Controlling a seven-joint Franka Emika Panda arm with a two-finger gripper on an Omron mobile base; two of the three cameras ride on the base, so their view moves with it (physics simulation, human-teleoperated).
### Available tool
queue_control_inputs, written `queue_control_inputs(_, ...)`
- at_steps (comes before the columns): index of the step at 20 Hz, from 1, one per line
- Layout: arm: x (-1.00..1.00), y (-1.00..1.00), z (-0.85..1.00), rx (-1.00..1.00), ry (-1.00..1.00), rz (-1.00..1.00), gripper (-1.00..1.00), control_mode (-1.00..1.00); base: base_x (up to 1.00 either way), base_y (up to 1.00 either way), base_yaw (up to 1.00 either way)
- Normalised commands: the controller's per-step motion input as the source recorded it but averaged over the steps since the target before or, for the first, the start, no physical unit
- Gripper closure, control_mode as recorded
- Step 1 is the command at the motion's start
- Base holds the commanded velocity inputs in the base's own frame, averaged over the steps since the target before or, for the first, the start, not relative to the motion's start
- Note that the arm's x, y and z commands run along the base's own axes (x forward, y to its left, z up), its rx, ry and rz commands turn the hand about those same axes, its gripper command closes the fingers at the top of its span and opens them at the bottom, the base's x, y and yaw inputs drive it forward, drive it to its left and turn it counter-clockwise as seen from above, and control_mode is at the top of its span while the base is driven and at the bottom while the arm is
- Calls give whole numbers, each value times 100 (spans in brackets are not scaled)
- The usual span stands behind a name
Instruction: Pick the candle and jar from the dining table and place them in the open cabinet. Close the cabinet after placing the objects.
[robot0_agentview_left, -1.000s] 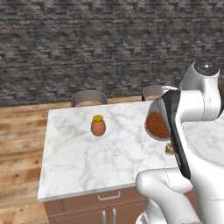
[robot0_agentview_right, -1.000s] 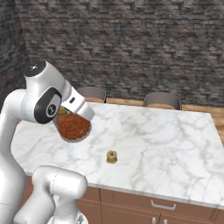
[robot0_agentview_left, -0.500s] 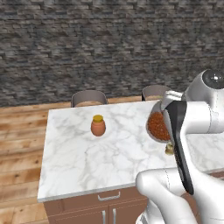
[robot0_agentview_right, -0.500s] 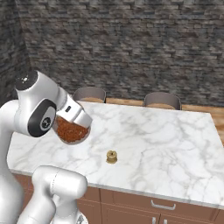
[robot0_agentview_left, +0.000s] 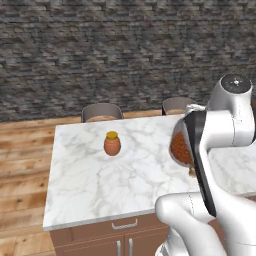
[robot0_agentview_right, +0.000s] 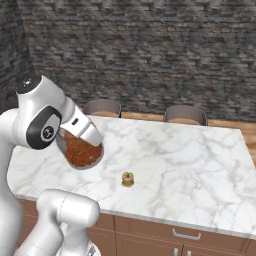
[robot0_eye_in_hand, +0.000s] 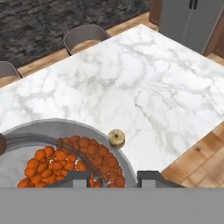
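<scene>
The jar (robot0_agentview_right: 79, 154) is round clear glass with reddish-brown granules, near the left front of the dining table (robot0_agentview_right: 190, 165). My gripper (robot0_agentview_right: 93, 142) comes down on the jar's top and is shut on it. In the hand view the jar (robot0_eye_in_hand: 65, 164) lies under the gripper (robot0_eye_in_hand: 111, 178), with one dark fingertip on each side of its rim. The candle (robot0_agentview_right: 128, 178), a tiny tan-gold spool, sits on the marble just right of the jar, apart from it. My forearm hides part of the jar (robot0_agentview_left: 179, 148) and the candle (robot0_agentview_left: 192, 171) in the left base view. No open cabinet is in view.
A small orange pot with a yellow lid (robot0_agentview_left: 112, 144) stands further left on the table. Two grey-brown chairs (robot0_agentview_right: 102, 107) (robot0_agentview_right: 185, 114) are tucked in at the table's far side, before a dark stone wall. Grey tall doors (robot0_eye_in_hand: 192, 22) stand beyond the table's end.
The jaws have stayed shut on the jar. My elbow has swung outward. The jar has moved a little nearer me; the candle has hardly moved.
</scene>
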Motion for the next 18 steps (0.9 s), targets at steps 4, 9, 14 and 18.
queue_control_inputs(4,-15,0,4,0,21,-5,100,-100,0,0,0)
queue_control_inputs(9,-21,-1,6,0,8,-3,100,100,-8,-2,-1)
queue_control_inputs(14,0,0,0,0,0,0,100,100,-54,-20,-2)
queue_control_inputs(18,0,0,0,0,0,0,100,100,-59,-31,-2)
